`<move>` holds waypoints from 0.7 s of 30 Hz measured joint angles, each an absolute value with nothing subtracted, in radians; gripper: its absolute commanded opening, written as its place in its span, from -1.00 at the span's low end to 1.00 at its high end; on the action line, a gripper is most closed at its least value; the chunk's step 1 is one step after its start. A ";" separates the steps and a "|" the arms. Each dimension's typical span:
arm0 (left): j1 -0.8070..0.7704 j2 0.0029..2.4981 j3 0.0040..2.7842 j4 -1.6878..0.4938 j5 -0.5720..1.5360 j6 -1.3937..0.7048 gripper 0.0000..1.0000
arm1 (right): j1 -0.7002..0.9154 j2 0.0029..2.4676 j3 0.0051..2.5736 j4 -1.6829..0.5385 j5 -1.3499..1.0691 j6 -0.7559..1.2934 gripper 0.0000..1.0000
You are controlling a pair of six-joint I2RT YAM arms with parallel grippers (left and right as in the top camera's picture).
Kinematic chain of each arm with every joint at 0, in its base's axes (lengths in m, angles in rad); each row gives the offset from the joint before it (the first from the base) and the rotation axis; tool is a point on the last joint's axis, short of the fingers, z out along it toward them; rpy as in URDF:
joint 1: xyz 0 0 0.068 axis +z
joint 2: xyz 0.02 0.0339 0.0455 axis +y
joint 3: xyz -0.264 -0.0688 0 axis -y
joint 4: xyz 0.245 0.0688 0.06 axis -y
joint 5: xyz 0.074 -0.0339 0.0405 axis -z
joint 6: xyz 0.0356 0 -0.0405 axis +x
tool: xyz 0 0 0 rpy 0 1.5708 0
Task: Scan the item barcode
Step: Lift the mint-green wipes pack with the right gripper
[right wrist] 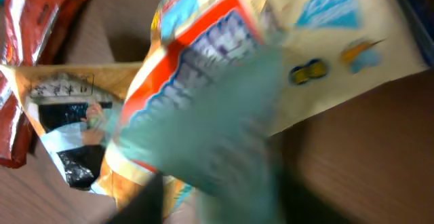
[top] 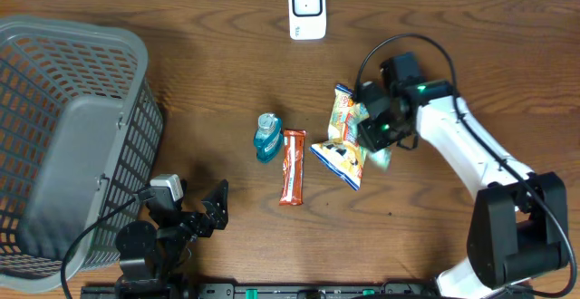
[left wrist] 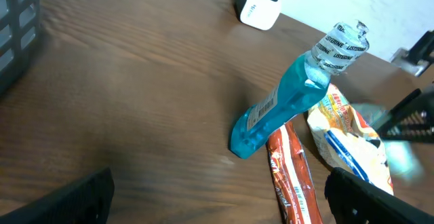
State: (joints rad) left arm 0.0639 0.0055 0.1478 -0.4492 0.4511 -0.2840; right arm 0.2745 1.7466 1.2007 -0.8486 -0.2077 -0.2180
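My left pincer (top: 217, 207) is wide open with nothing in it. It sits well apart from the bottle (top: 267, 138), toward the near edge of the counter (top: 199, 72). The bottle is blue and stands upright. Its neck says LISTERINE, and a white barcode sticker (left wrist: 262, 113) shows on its side. A red bar (top: 292, 166) lies just beside the bottle, on its right. I can't read the words on the bar.

The snack bag (top: 346, 113) is right of the bottle, past the bar. My right pincer (top: 376, 134) is at the bag's right edge. The close view is a blur, so I cannot tell if the pincer grips the bag or is loose.

The white scanner (top: 306, 9) stands beyond the bottle, at the far edge. A grey basket (top: 72, 136) sits far left of the bottle.
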 measured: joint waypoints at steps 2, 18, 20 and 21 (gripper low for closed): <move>0.064 0.006 0.148 -0.450 0.451 -0.284 0.98 | 0.282 1.747 1.200 -0.848 -0.192 -0.198 0.98; 0.064 0.006 0.148 -0.450 0.451 -0.284 0.98 | 0.285 1.642 1.200 -1.097 0.107 0.283 0.99; 0.064 0.006 0.148 -0.450 0.451 -0.284 0.98 | 0.285 1.627 1.200 -1.121 0.113 0.394 0.99; 0.064 0.006 0.148 -0.450 0.451 -0.284 0.98 | 0.285 1.626 1.200 -1.119 0.104 0.444 0.93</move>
State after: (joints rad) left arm 0.0639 0.0055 0.1478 -0.4496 0.4511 -0.2840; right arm 0.2848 1.6257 1.1999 -1.1187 0.1040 0.4438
